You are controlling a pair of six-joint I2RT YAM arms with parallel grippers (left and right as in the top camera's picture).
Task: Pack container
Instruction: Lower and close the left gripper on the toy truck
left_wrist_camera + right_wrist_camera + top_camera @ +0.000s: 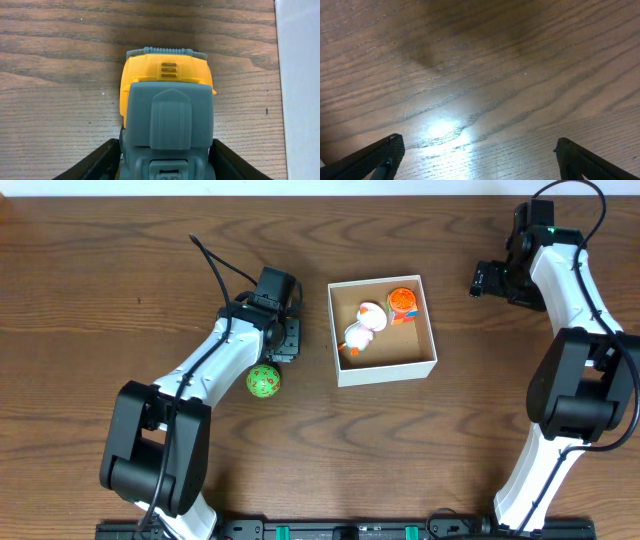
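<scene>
The container (388, 369) sat near the middle of the table (100, 280), slightly toward the far edge. It was a square box of white cardboard with low, thin walls and a matte tan floor. Two things lay inside it. A rounded white and orange toy (362, 330) rested left of centre, and an orange round toy (402, 302) with green marks sat in the far right corner.

Just left of the box, the left gripper (165, 142) was clamped on a yellow and grey toy (167, 75). The toy was smooth, blocky plastic with a ribbed grey front edge and small slots on its yellow top. It filled the gap between the dark fingers (100, 162). In the left wrist view, the container's white wall stood close on the right.

A green ball (263, 381) with small reddish spots lay on the wood just beside the left arm and apart from the box.

The right gripper (480, 150) hung well to the right of the container. Its jaws were wide apart over bare, glossy, dark brown wood with strong grain.
</scene>
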